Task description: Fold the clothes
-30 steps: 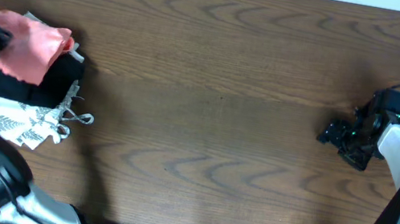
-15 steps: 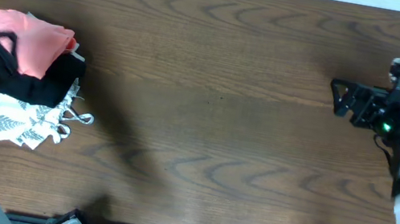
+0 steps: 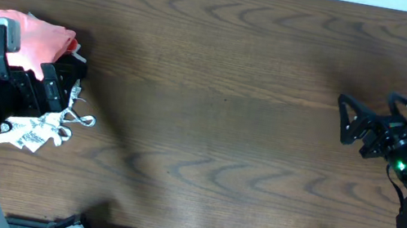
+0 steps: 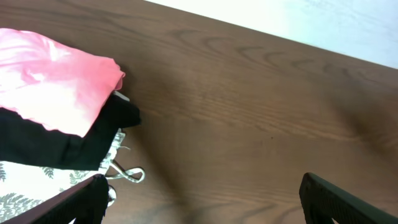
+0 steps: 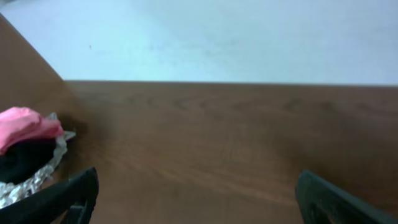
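Left gripper [image 4: 202, 186] first: jaws wide apart, nothing between them, hanging by the pile at the table's [image 3: 224, 92] left end. Right gripper [image 3: 343, 119] is likewise spread and empty, well apart over bare wood. In the pile, the white leaf-print garment [image 4: 31, 186] lies nearest. The black garment [image 4: 56, 146] sits on it. Farthest is the salmon-pink T-shirt [image 4: 50, 78], a compact bundle resting on the black. It looks folded and stacked, so I'd judge little remains.
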